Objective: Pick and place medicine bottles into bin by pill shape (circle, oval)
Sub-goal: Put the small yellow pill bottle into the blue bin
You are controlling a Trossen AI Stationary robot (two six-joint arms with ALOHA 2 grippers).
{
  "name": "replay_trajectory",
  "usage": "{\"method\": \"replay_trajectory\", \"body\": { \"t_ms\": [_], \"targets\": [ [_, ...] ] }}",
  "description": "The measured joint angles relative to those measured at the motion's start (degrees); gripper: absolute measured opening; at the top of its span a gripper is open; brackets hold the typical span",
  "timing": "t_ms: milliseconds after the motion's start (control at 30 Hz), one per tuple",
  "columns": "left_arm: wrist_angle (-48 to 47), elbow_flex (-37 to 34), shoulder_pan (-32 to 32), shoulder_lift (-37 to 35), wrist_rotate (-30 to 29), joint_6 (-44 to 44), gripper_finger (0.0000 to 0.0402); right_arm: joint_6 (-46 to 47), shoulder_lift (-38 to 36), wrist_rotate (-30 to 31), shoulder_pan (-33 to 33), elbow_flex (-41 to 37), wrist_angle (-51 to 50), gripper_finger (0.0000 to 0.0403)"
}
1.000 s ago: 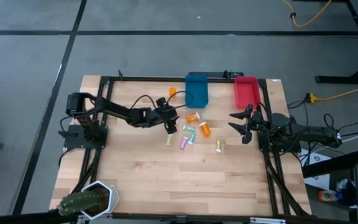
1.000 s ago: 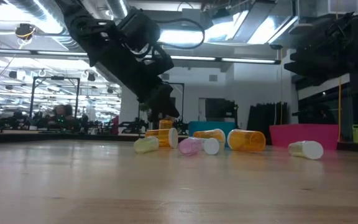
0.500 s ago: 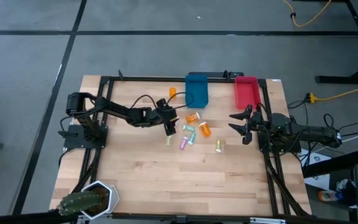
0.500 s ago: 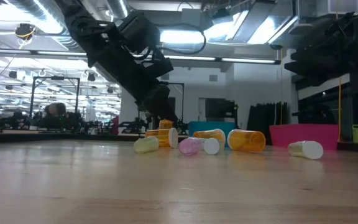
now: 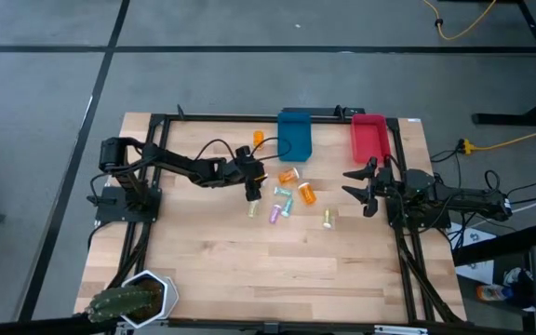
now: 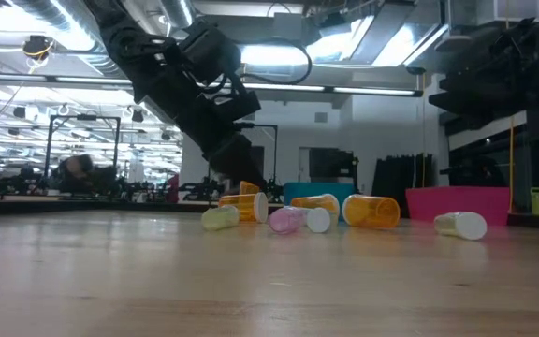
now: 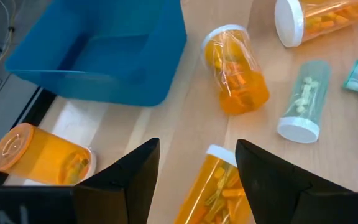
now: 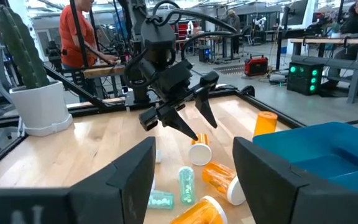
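Several small pill bottles lie on their sides on the wooden table: orange ones (image 5: pixel 289 175) (image 5: pixel 306 194), a teal one (image 5: pixel 283 197), a purple one (image 5: pixel 275 215) and pale ones (image 5: pixel 253 210) (image 5: pixel 328 219). Another orange bottle (image 5: pixel 258 139) stands by the blue bin (image 5: pixel 295 135). My left gripper (image 5: pixel 252 189) is open and low over one more orange bottle (image 7: pixel 219 186). Its fingers stand on either side of that bottle near its white cap (image 7: pixel 219 154), with a gap on one side only. My right gripper (image 5: pixel 352 183) is open and empty at the table's right.
A red bin (image 5: pixel 368 138) stands right of the blue bin at the far edge. A cactus in a white pot (image 5: pixel 128 298) stands at the near left corner. A black frame (image 5: pixel 156 186) runs round the table. People show in the room beyond (image 8: pixel 79 31).
My left gripper has hardly moved and is still open over the orange bottle that lies under it. The bottles have stayed where they were.
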Motion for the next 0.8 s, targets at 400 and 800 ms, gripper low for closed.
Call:
{"method": "replay_trajectory", "body": {
  "t_ms": [400,800],
  "targets": [
    [-1.51,-0.04,-1.96,-2.66,-0.36,-0.70,0.0206,-0.17,0.00,0.00,-0.01,0.00,0.00,0.0217],
    [-19.15,-0.02,-10.62,-13.60,-0.32,-30.57,0.0206,0.31,0.00,-0.01,-0.01,0.00,0.01,0.0217]
  ]
}}
